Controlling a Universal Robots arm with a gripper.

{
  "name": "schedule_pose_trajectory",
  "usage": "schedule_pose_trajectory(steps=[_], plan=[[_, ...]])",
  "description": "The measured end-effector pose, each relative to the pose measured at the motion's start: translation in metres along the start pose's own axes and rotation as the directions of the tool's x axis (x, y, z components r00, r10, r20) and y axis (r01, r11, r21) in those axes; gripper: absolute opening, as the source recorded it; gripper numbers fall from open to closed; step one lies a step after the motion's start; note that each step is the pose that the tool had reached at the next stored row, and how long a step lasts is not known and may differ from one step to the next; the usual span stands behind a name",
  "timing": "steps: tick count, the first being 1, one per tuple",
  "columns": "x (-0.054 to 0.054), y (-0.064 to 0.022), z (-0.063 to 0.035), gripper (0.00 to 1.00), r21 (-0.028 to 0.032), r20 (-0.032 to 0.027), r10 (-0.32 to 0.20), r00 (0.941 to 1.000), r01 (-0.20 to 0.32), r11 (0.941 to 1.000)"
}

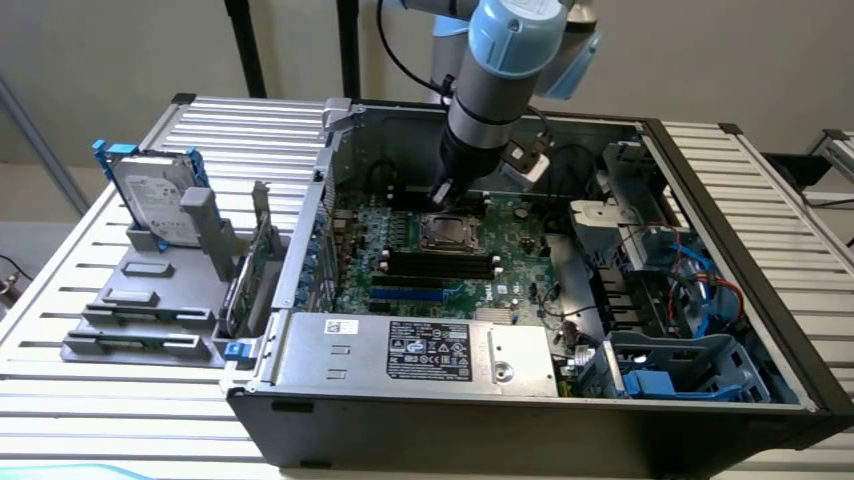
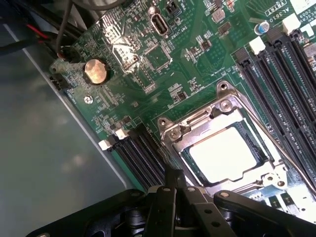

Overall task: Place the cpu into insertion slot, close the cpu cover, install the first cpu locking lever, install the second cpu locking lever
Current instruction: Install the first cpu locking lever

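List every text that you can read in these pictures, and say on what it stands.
No text reads with certainty.
Label on the grey box: print too small.
Label on the hard drive: too small.
White lettering on the motherboard: blurred.

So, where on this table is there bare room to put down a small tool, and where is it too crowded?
Free: the table slats behind the hard drive, the slats in front of the grey rack, and those at the exterior view's right of the case. Crowded: around the insertion slot, where the gripper hangs.
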State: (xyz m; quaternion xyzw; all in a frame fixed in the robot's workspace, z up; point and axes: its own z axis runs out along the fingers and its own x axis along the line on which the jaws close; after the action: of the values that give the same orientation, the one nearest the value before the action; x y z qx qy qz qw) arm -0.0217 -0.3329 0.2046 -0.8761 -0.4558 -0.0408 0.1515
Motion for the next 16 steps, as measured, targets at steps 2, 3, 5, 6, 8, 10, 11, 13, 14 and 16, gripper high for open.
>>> schedule_pose_trajectory(steps=[2,3,5,6,8,10,11,13,14,16], plan=[[-0.0021,-0.0028,0.0002,0.11,0.0001,-0.0001,0.000,1.0000,0.000,1.0000],[-0.0026,-0.0036,0.0002,0.11,0.0001,-0.0001,0.000,1.0000,0.000,1.0000],[-0.0031,-0.0043,0.0003,0.11,0.0001,-0.0001,0.000,1.0000,0.000,1.0000],[-0.0032,-0.0046,0.0003,0.11,0.0001,-0.0001,0.000,1.0000,0.000,1.0000],[-0.0027,-0.0052,0.0006,0.11,0.0002,-0.0001,0.000,1.0000,0.000,1.0000],[-0.0016,-0.0060,0.0011,0.11,0.0002,-0.0002,0.000,1.0000,0.000,1.0000],[-0.0010,-0.0064,0.0013,0.11,0.0003,-0.0003,0.000,1.0000,0.000,1.0000],[-0.0004,-0.0068,0.0015,0.11,0.0003,0.0000,0.000,1.0000,0.000,1.0000],[-0.0004,-0.0068,0.0015,0.11,0.0003,-0.0001,0.000,1.0000,0.000,1.0000],[-0.0004,-0.0068,0.0015,0.11,0.0002,-0.0002,0.000,1.0000,0.000,1.0000]])
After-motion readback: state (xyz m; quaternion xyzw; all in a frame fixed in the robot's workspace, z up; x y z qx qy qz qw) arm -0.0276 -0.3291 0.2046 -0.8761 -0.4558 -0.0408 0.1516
